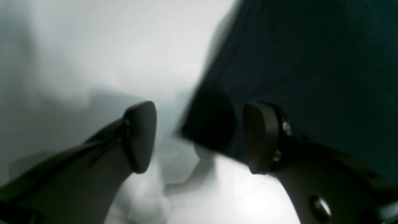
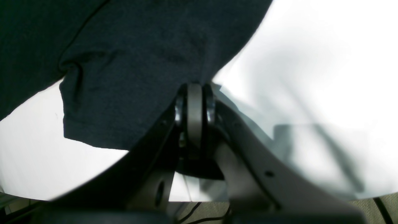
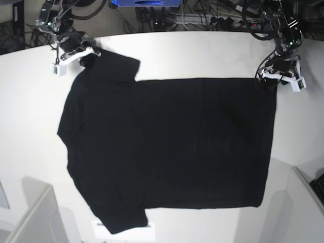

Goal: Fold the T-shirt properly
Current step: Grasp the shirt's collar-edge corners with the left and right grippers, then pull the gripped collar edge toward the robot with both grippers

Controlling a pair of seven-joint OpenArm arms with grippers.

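The black T-shirt (image 3: 167, 152) lies spread flat on the white table, plain side up, with its sleeves toward the left of the base view. My right gripper (image 3: 83, 53) is at the far sleeve. In the right wrist view this gripper (image 2: 195, 90) is shut, and the edge of the sleeve (image 2: 130, 77) runs into its tips. My left gripper (image 3: 271, 78) is at the far hem corner. Its two pads stand wide apart in the left wrist view, where the gripper (image 1: 200, 137) is open with the cloth corner (image 1: 211, 124) between the fingers, not pinched.
The white table (image 3: 202, 55) carries the shirt. Grey partition panels stand at the near left (image 3: 35, 217) and near right (image 3: 304, 202). Cables and equipment (image 3: 202, 15) lie behind the far edge.
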